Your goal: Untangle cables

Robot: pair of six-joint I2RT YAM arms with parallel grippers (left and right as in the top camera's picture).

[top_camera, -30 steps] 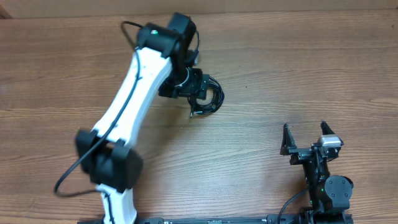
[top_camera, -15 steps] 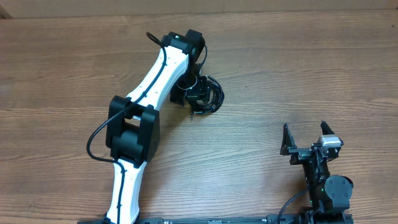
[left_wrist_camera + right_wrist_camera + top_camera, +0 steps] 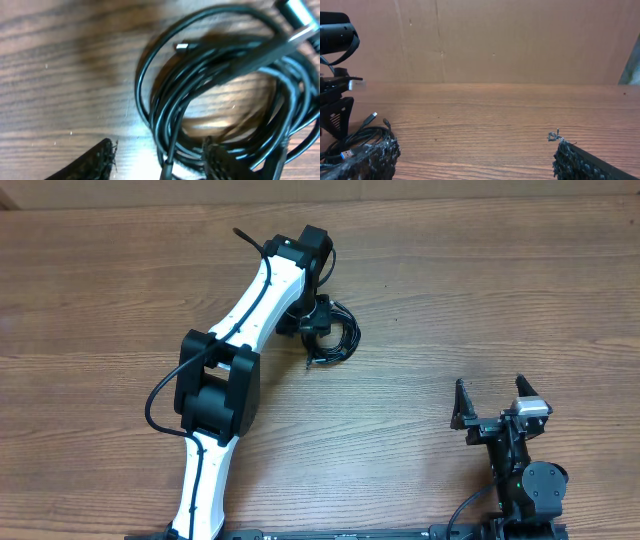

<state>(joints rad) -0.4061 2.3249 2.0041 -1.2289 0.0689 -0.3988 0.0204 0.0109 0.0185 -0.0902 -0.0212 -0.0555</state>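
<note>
Cables' place: the cables (image 3: 342, 340) were found in one coiled bundle on the table (image 3: 500, 290), towards its far side and well apart from the right arm.
Left gripper: the left gripper (image 3: 157, 161) was held low over the bundle with its jaws partly apart. Several strands were seen between the fingertips (image 3: 97, 162), with bare table showing between the left one and the strands, so no grip was judged to be made.
Right gripper: the right gripper (image 3: 492, 406) was held wide open and empty near the table's near edge.
Handling: the cords were judged light, thin, limp and rather slick. A pinched strand could be expected to drag its neighbours along, since the loops were overlapped.
Where to take hold: a plug (image 3: 183, 46) or the outermost loop (image 3: 142, 75) was judged the best place, because a free end can be drawn out of the coil. A grip through the middle would likely lift the whole knot.
Count of cables: one bundle was seen, but the number of separate cords could not be told.
Count of plugs: two plug ends were made out in the left wrist view.
Count of arms: two arms were seen, each with one gripper.
</note>
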